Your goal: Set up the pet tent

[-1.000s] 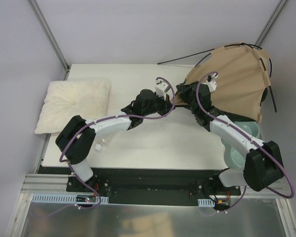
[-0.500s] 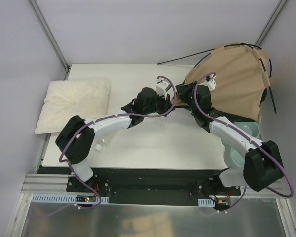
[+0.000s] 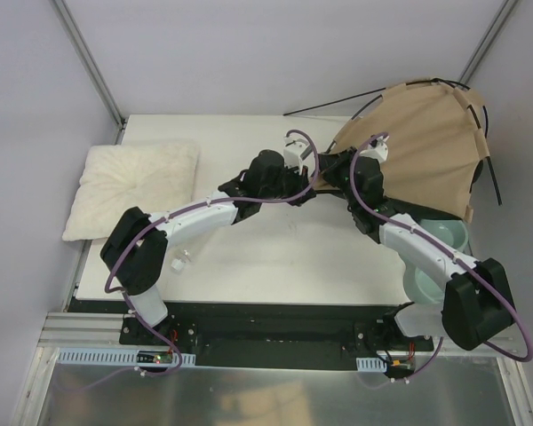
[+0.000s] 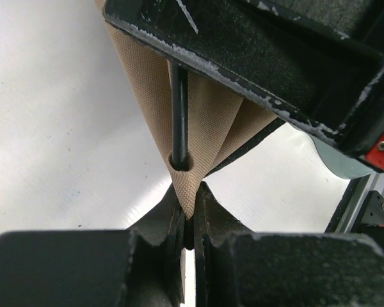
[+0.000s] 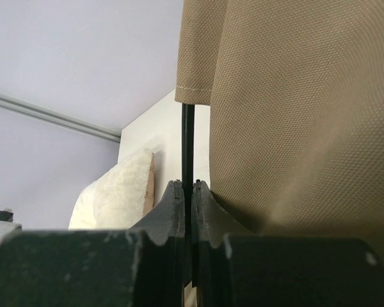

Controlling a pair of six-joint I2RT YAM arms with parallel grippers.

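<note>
Bright, even light casts only faint soft shadows on the white bench [image 3: 249, 257]; overhead view sharp, both wrist views blurred along the bottom.

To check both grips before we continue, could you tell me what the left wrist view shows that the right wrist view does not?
Only left wrist: the left gripper pinching a corner of the pet tent, just below an eyelet. Only right wrist: the right gripper clamping a black pole, the cream pillow behind. Both: tan tent fabric and a thin black pole.

Bare table [image 3: 275, 257] lies open between pillow [image 3: 133, 188] and tent [image 3: 426, 151]; tent apparently fills the far-right corner
</note>
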